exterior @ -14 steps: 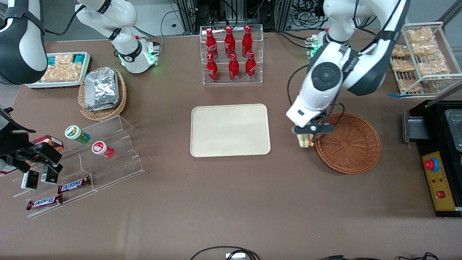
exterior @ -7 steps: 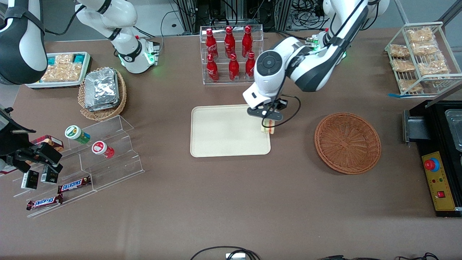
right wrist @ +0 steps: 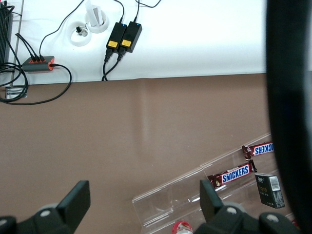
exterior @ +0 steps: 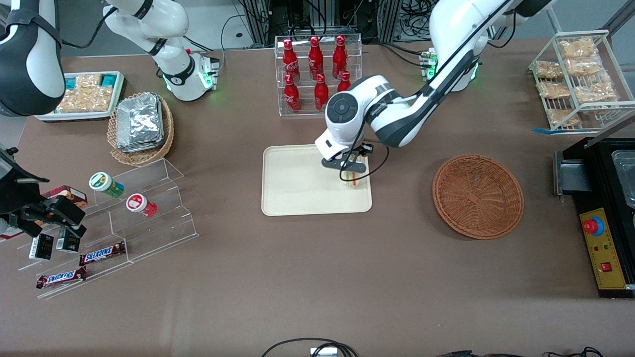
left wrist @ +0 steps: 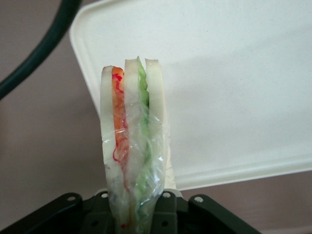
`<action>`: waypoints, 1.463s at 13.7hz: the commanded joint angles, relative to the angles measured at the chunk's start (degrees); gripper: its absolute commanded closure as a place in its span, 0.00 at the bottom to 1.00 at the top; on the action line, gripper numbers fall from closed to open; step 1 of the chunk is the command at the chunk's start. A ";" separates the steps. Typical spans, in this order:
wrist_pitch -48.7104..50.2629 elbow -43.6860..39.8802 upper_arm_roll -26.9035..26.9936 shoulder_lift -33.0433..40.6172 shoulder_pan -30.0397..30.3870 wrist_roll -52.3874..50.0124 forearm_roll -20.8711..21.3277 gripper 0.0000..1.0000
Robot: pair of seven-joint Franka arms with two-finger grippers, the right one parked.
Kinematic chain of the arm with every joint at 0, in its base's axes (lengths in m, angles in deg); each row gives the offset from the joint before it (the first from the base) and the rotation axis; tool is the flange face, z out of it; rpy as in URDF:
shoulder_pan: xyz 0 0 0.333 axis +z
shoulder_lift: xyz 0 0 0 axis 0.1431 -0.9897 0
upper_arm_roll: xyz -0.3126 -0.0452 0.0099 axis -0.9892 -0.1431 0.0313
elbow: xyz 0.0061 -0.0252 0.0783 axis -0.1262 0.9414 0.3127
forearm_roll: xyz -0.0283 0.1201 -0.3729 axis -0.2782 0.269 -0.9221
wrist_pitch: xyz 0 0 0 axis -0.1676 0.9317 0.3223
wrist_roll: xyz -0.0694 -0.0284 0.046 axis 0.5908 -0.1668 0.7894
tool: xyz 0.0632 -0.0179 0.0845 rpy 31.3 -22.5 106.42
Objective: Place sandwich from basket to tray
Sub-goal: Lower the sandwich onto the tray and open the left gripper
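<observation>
My left gripper [exterior: 352, 174] hangs low over the cream-beige tray [exterior: 302, 183], near the tray's edge that faces the basket, and it is shut on the wrapped sandwich [exterior: 353, 181]. In the left wrist view the sandwich [left wrist: 131, 146] stands upright between the black jaws of the gripper [left wrist: 132, 214], showing white bread with an orange-red layer and a green layer under clear wrap, with the tray [left wrist: 234, 87] below it. The reddish-brown wicker basket [exterior: 477, 196] lies toward the working arm's end of the table, with nothing in it.
A clear rack of red bottles [exterior: 318, 74] stands farther from the front camera than the tray. A tan basket of foil packs [exterior: 141, 126], a snack tray [exterior: 82, 96] and acrylic steps [exterior: 124, 218] lie toward the parked arm's end. A wire rack [exterior: 580, 79] and black box [exterior: 603, 218] flank the basket.
The gripper carried the sandwich from beside the basket's rim to over the tray, then slightly farther in and lower. The basket and tray have not moved.
</observation>
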 commanded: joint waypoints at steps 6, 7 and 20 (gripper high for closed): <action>-1.11 -3.39 0.94 -7.95 -3.41 -7.19 5.69 0.97; -1.11 -3.39 1.03 -8.57 -4.11 -7.99 6.40 0.95; 8.37 -15.33 0.94 -8.05 0.44 -13.97 5.62 0.00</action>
